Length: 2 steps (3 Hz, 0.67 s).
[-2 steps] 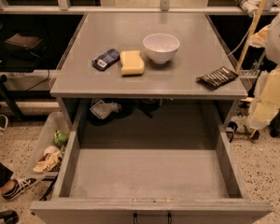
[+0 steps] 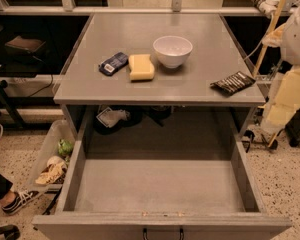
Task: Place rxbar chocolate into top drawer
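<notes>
The rxbar chocolate [image 2: 233, 82], a flat bar in a black wrapper with white stripes, lies on the grey tabletop [image 2: 140, 29] near its front right corner. The top drawer [image 2: 160, 186] is pulled fully open below the tabletop, and its grey inside has a white packet and dark things at the back left. Its front with the small dark handle [image 2: 163, 232] is at the bottom edge of the view. My gripper is open and in view. It and the white and cream links of my arm [image 2: 287, 96] show at the right edge, to the right of the bar and apart from it.
A white bowl [image 2: 172, 51], a yellow sponge [image 2: 140, 67] and a dark blue packet with a white label [image 2: 113, 63] lie mid-table. A clear bin with rubbish [image 2: 52, 159] stands left of the drawer. A person's shoe [image 2: 17, 201] is at the lower left.
</notes>
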Motion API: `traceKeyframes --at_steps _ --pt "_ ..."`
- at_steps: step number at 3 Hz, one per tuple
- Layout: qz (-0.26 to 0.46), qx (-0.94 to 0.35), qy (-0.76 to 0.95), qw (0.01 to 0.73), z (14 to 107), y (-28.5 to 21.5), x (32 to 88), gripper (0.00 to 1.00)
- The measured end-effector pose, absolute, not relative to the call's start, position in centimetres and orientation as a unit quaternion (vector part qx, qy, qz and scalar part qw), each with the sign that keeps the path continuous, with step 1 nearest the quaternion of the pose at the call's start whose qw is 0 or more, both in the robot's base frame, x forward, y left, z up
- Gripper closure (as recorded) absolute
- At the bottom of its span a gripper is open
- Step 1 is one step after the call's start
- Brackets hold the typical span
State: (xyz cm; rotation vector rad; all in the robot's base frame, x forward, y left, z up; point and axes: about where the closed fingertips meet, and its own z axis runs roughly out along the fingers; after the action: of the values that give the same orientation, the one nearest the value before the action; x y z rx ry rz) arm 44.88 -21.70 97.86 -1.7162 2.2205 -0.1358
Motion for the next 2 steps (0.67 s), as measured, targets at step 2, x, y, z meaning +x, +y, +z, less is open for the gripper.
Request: traceKeyframes --at_steps 2 --pt "-0.049 -0.605 0.777 0.165 93.5 -21.2 52.7 0.00"
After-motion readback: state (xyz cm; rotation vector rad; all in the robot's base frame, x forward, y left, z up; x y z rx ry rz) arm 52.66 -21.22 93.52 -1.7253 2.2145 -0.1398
